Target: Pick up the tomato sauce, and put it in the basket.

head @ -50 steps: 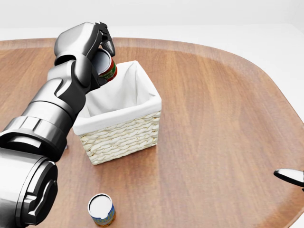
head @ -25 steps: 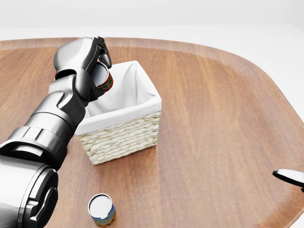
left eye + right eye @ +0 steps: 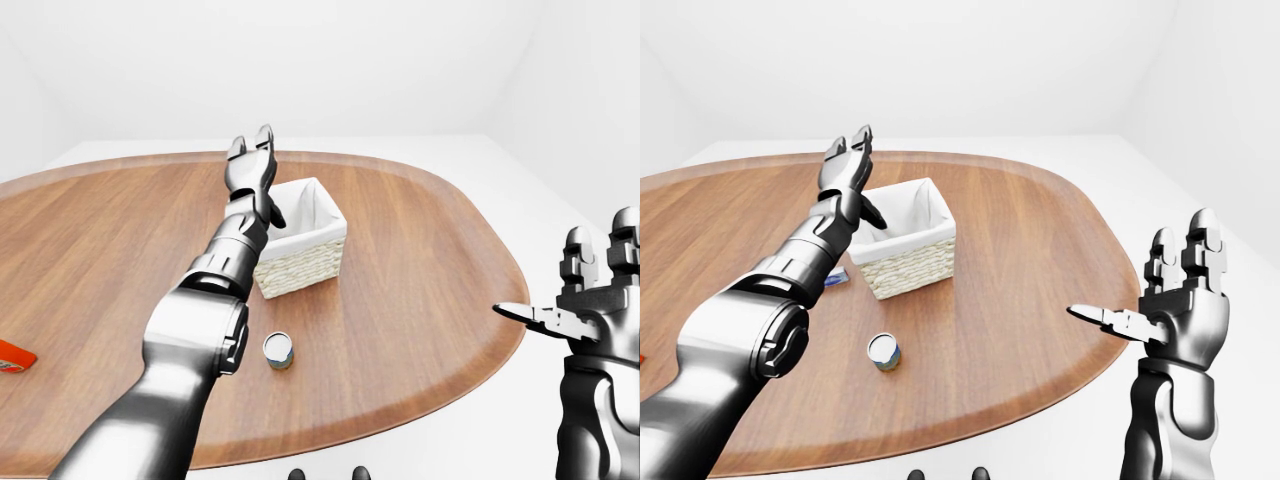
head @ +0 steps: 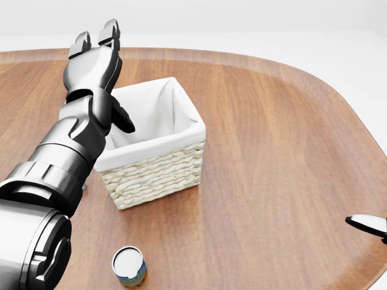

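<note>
The white-lined wicker basket [image 4: 158, 171] stands on the round wooden table [image 4: 272, 133], left of centre in the head view. My left hand [image 4: 97, 63] is open, its fingers spread and pointing up, over the basket's left rim. It holds nothing. The tomato sauce can does not show in any view now; the arm hides part of the basket's inside. My right hand [image 3: 1175, 295] is open and empty, off the table's right edge.
A small can with a white lid and blue-yellow label [image 4: 129, 266] stands below the basket in the head view. A red packet [image 3: 12, 355] lies at the table's far left. A small blue item [image 3: 837, 277] lies left of the basket.
My left hand was shut on a red-labelled can over the basket's left rim. Now its fingers have opened and the can is gone from the hand and out of sight.
</note>
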